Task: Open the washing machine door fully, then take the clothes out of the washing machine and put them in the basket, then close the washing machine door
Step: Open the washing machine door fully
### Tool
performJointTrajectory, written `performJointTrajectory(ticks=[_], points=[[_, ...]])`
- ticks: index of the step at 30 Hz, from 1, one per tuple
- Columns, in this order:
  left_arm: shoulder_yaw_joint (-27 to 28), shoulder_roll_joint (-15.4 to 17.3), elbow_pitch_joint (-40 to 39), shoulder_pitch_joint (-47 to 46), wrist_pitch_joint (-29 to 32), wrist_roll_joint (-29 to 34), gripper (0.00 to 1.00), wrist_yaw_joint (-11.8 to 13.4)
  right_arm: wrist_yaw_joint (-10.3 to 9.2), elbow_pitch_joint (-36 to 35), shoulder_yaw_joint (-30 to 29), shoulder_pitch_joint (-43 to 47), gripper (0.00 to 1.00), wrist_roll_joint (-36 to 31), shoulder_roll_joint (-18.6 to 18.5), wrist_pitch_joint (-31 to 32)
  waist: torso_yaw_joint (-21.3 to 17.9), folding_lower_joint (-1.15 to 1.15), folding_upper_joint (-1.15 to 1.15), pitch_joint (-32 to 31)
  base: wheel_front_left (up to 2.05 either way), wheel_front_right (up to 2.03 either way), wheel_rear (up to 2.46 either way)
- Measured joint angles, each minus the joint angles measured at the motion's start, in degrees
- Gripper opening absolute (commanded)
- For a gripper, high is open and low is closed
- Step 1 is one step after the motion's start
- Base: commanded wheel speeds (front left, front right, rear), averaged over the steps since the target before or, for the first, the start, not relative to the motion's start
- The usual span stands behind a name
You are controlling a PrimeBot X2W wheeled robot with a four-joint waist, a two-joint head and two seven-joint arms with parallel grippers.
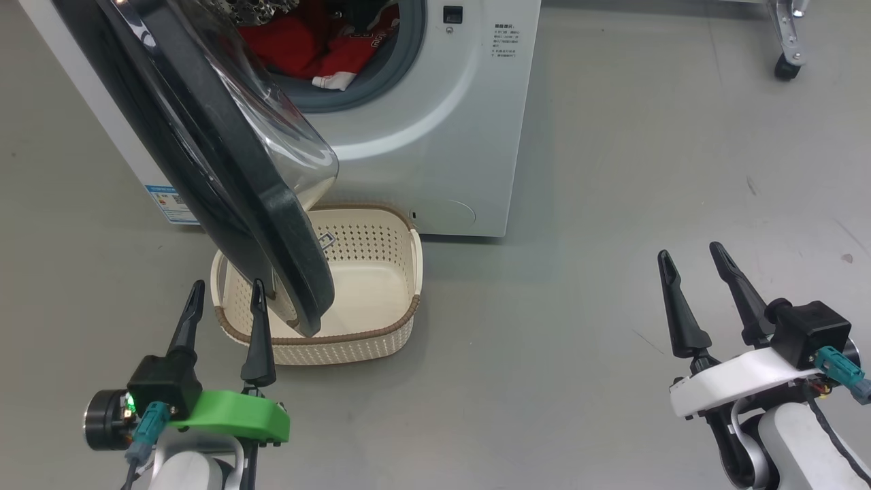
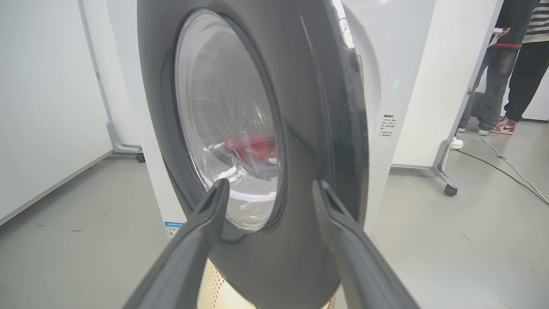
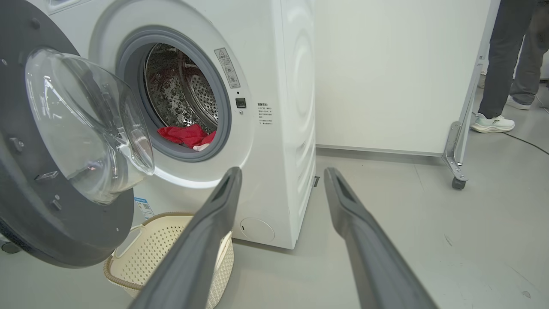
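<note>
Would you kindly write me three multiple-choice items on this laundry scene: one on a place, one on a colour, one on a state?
1. Where does the basket stand? A) on the floor before the washing machine B) on top of it C) inside it
2. What colour are the clothes? A) blue B) red with white C) green
3. How is the washing machine door? A) latched shut B) swung open C) lying flat on the floor
Answers: 1 A, it sits on the floor at the machine's foot; 2 B, red fabric with white trim lies in the opening; 3 B, the door hangs clear of the uncovered opening.
</note>
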Motion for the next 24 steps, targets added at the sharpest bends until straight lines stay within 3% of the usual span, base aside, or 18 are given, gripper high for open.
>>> performJointTrajectory(ticks=[24], points=[[-0.8,0.0,0.3,0.0,0.0,0.5,1.0,0.0,1.27,-0.5,-2.0,1.1,1.0,-2.5,1.4,0.0,-0.4,0.0,0.0,0.6,0.0,0.0,0.0]])
